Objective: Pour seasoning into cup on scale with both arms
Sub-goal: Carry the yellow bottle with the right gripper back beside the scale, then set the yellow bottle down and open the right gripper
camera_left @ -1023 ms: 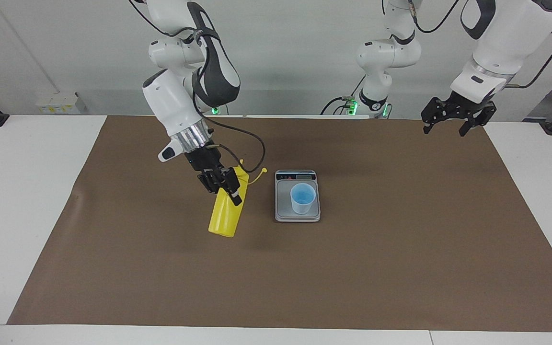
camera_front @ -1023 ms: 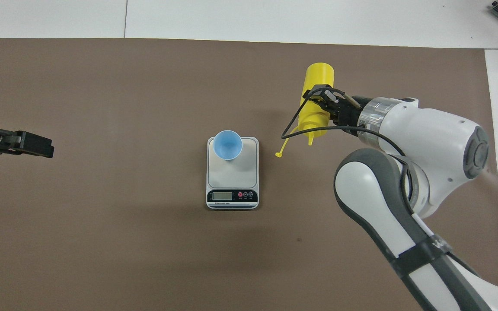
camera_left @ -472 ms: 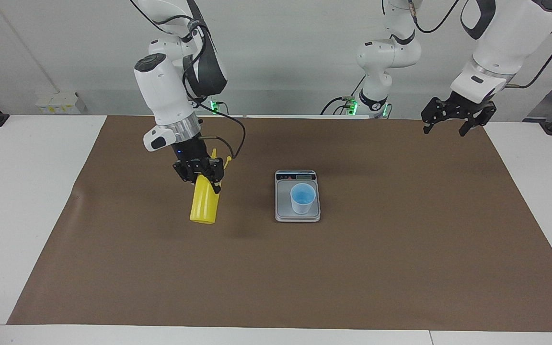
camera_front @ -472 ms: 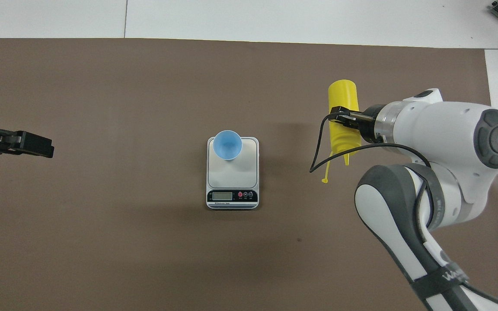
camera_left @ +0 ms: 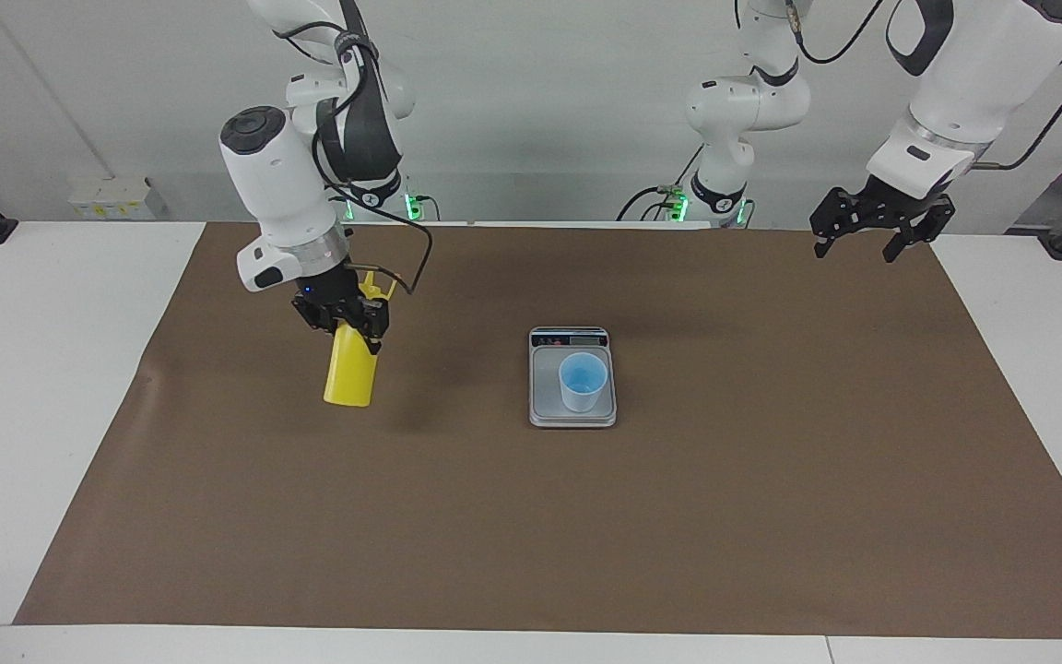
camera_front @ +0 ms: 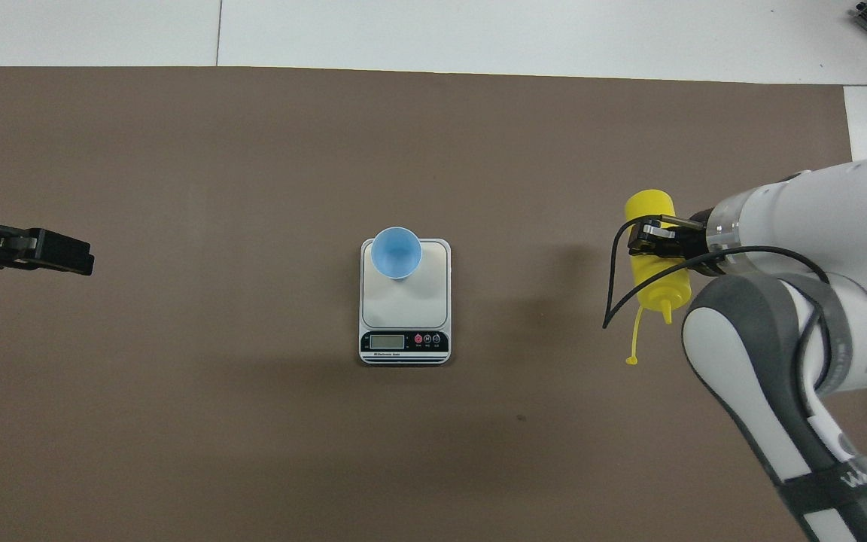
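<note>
Right gripper (camera_left: 344,323) pinched tight on the seasoning (camera_left: 350,373) near its shoulder, nozzle end up and tilted toward the robots, base hanging well above the brown mat (camera_left: 771,516) at the right arm's end, probably so the bottle can be carried without spilling; well apart from the cup (camera_left: 583,381); cup upright on the scale (camera_left: 549,406), placed for weighing whatever gets poured; left gripper (camera_left: 872,242) spread wide, waiting over the mat's edge by its own base; no brand legible; scale display (camera_front: 387,342) unreadable.
</note>
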`<state>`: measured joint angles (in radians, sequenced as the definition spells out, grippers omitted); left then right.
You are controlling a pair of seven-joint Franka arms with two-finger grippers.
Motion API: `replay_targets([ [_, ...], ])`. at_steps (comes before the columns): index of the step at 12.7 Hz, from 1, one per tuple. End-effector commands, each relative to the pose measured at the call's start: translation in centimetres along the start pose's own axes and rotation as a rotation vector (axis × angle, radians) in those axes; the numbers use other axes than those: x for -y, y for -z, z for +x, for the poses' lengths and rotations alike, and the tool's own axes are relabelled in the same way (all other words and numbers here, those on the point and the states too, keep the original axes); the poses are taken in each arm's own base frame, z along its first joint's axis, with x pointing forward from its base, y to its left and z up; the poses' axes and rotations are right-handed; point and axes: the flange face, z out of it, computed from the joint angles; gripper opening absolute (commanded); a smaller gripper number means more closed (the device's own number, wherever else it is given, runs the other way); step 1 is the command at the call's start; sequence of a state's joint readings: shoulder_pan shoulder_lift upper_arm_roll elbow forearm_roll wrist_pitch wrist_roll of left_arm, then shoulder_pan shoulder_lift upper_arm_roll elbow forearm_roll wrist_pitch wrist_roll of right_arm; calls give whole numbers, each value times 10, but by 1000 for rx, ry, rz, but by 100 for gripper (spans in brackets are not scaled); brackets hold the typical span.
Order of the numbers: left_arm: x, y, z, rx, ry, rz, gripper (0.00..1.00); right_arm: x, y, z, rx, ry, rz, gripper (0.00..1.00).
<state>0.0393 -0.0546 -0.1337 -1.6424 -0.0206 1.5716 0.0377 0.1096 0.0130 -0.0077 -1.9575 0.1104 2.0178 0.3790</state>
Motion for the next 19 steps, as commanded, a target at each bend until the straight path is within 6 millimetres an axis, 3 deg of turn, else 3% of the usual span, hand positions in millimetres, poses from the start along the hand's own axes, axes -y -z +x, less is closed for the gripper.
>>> replay_targets([
  [1,-1,4,-7,-7,-10,-2,100,-28,28,4,81,-68,-46,0],
  [4,-6,2,-9,10,-15,-2,100,-64,32,10,157,-255,-54,0],
  [7,-7,2,-8,-1,-16,-1,100,-137,31,25,292,-469,61,0],
  [9,-7,2,-8,-1,-16,-1,100,-176,1,39,384,-595,141,0],
  [12,-4,2,-9,4,-13,-2,100,-194,-39,51,511,-763,224,0],
  [14,0,2,-8,1,-6,-2,100,-194,-57,57,571,-879,212,0],
  [17,0,2,-8,1,-6,-2,100,-198,-96,67,715,-1219,229,0],
  [19,0,2,-8,1,-6,-2,100,-211,-109,66,756,-1347,230,0],
])
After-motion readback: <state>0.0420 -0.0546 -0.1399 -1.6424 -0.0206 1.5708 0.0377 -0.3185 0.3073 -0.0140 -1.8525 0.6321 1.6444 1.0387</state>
